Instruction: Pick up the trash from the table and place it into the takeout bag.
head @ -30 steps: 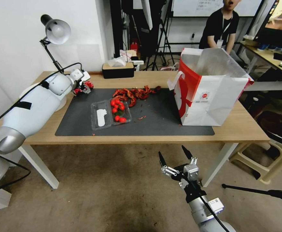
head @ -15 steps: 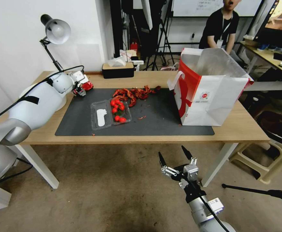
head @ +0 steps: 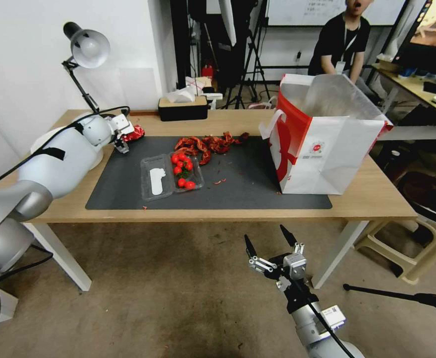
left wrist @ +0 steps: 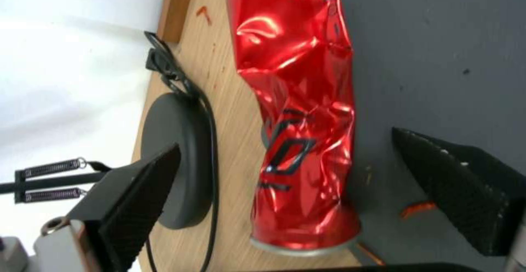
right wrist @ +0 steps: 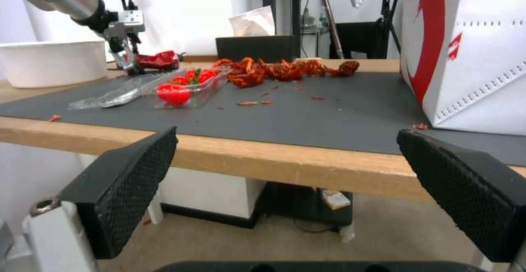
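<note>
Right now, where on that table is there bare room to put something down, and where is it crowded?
Free: the dark mat between the clear tomato tray and the takeout bag, and the mat's near strip. Crowded: the far edge, with red shell scraps, and the far left corner, where the left gripper straddles a crushed red can.

Crushed can (left wrist: pixel 298 111): glossy red, marked with black lettering, rimmed in silver; laid across the border of mat and bare wood at the table's far left corner.
Mat (head: pixel 248 184): dark grey, plain.
Table (head: pixel 372 196): light wood grain, carried on white legs.
Takeout bag (head: pixel 327 149): white, panelled in red at the side, stamped with a small red logo, lined in silver foil.
Tray (head: pixel 170 176): clear plastic, filled with red tomatoes on green stalks.
Scraps (head: pixel 208 143): dark red.
Tissue box (head: pixel 182 109): black.
Left gripper (left wrist: pixel 285 190) and right gripper (right wrist: pixel 296 190): pads black, cross-hatched.
</note>
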Robot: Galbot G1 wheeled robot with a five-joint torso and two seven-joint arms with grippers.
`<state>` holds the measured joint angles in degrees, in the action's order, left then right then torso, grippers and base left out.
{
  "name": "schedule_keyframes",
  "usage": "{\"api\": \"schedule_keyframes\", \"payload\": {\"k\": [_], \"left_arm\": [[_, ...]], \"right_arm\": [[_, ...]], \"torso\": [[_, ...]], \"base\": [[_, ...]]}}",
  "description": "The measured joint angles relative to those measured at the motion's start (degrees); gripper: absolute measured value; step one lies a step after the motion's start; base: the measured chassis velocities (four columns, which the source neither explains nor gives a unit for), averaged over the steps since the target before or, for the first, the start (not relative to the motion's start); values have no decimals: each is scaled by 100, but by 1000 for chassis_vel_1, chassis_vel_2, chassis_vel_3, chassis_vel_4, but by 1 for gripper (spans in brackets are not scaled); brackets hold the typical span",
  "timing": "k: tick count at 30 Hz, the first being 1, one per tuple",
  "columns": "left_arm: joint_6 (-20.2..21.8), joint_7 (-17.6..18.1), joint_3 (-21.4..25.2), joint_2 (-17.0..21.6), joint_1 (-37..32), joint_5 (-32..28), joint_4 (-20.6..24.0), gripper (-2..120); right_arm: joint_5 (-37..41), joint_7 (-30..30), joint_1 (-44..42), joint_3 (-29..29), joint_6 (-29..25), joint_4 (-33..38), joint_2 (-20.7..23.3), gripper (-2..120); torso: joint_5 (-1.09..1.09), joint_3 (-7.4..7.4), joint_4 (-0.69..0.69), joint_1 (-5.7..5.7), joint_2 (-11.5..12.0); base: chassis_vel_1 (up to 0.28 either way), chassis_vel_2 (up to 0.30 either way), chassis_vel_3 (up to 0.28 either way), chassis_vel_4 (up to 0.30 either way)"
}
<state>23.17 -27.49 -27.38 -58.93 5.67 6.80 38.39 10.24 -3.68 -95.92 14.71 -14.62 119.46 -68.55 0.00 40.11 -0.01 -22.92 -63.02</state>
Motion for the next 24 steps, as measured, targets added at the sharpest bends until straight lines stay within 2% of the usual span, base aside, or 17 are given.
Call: {"api": "schedule_keyframes", "payload": {"k": [6,9,11,14,15,21,24], "left_arm": [[-19,-24,29,-159,85,362,-263,87],[-24,-40,29,-162,89,492,-255,73],[-24,-46,23,-166,89,511,-279,69],[-69,-102,21,-185,97,568,-431,54],[-69,-102,21,-185,97,568,-431,54],[-130,-126,60,-230,107,589,-630,32],[-136,-123,98,-239,84,590,-642,29]], "right_arm": [[-5,7,-22,0,-24,-24,-4,100],[-7,11,-22,-19,-27,-37,-5,100],[-7,12,-17,-31,-27,-39,-4,100],[-14,12,6,-69,-27,-42,-18,100],[-14,12,6,-69,-27,-42,-18,100],[-59,12,-49,-86,-26,-40,-37,100],[-70,12,-82,-81,-26,-14,-41,100]], "torso": [[0,0,2,0,0],[1,0,1,0,0],[0,0,1,0,0],[-1,0,2,-1,0],[-1,0,2,-1,0],[3,-1,1,0,-1],[5,-2,1,0,-2]], "base": [[0,0,0,0],[0,0,0,0],[0,0,0,0],[0,0,0,0],[0,0,0,0],[0,0,0,0],[0,0,0,0]]}}
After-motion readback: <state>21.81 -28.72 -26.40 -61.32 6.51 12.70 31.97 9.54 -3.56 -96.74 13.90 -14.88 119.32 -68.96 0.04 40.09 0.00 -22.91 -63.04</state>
